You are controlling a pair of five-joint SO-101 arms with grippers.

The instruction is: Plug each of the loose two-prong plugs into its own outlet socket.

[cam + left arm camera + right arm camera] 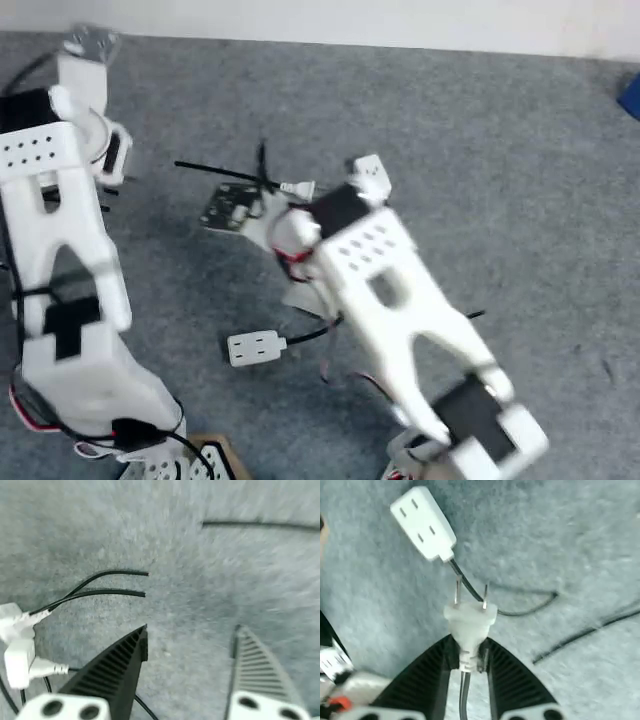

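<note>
My right gripper is shut on a white two-prong plug. Its prongs point toward a white outlet block on a black cord, a short gap away. From above, that outlet block lies on the carpet in front of the right arm. A second plug with a black cord lies by a flat socket piece just beyond the arm's tip. My left gripper is open above bare carpet, and the left arm stands at the far left. White connectors with black cords lie to one side of its fingers.
Grey carpet covers the whole surface, with open room at the back and right. Loose black cords trail over it near the left gripper. A blue object shows at the right edge, and a brown board corner at the front.
</note>
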